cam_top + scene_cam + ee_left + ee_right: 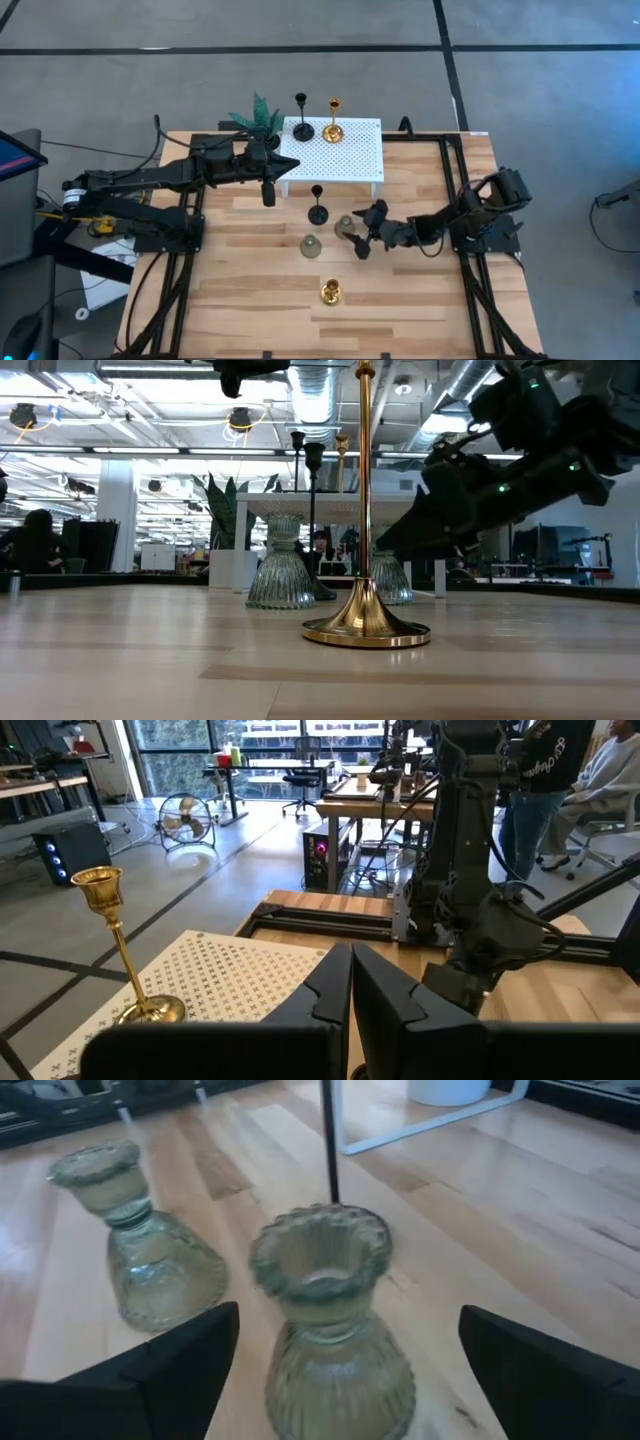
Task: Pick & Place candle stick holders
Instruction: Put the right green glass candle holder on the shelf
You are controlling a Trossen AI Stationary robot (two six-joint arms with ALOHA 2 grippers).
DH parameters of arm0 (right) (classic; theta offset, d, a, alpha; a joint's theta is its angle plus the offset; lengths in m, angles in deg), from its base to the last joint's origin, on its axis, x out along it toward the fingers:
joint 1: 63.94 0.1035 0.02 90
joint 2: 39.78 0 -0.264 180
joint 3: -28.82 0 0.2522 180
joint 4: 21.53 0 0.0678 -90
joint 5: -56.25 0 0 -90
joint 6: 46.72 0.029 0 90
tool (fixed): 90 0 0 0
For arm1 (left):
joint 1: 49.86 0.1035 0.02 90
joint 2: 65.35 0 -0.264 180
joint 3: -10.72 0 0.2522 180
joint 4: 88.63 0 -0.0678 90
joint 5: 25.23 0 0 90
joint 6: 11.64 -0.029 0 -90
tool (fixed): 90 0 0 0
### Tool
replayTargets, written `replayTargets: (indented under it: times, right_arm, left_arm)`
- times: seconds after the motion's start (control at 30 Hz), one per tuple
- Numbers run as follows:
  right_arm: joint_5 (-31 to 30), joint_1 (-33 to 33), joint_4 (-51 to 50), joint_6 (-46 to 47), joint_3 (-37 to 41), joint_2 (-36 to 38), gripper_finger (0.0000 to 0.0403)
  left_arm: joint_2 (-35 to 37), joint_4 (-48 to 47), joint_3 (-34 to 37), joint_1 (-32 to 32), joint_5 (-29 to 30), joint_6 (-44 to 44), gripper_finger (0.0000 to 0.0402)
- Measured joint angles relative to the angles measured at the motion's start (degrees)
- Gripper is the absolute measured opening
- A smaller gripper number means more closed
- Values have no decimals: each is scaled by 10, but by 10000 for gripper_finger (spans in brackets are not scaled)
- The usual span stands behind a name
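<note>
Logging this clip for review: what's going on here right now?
The right claw stands open around one grey-green glass holder on the table, not gripping it. A second glass holder stands beside it. One black holder and one gold holder stand on the white platform. The left claw, shut and empty, hovers over that platform.

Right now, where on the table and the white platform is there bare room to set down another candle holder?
The white platform is bare on its right half, beyond the gold holder and black holder. The wooden table is free on its near left and near right, either side of the lone gold holder. The centre is crowded: two glass holders, a black one, the open right gripper.
</note>
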Motion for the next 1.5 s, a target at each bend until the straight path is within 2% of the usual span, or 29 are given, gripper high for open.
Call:
replayTargets:
  times: [0.23, 0.57, 0.77, 0.9, 1.13, 1.43, 1.5]
  right_arm:
    - [85, -30, 4, 0, -4, 0, 368]
    - [89, -52, -17, -14, -33, 0, 346]
    - [134, -61, -50, -14, -35, 0, 317]
    - [136, -60, -49, -12, -35, 0, 294]
    - [135, -61, -49, 0, -35, 0, 242]
    - [145, -58, -40, 9, -37, 1, 112]
    - [151, -54, -40, 19, -37, 2, 106]
  left_arm:
    - [0, -3, 0, 0, 0, 0, 12]
    - [0, -4, 0, 0, 0, 0, 12]
    - [0, -4, 0, 0, 0, 0, 12]
    - [0, -4, 0, 0, 0, 0, 12]
    - [0, -6, 0, 0, 0, 0, 12]
    - [0, -9, 0, 0, 0, 4, 12]
    - [0, -12, 0, 0, 0, 4, 12]
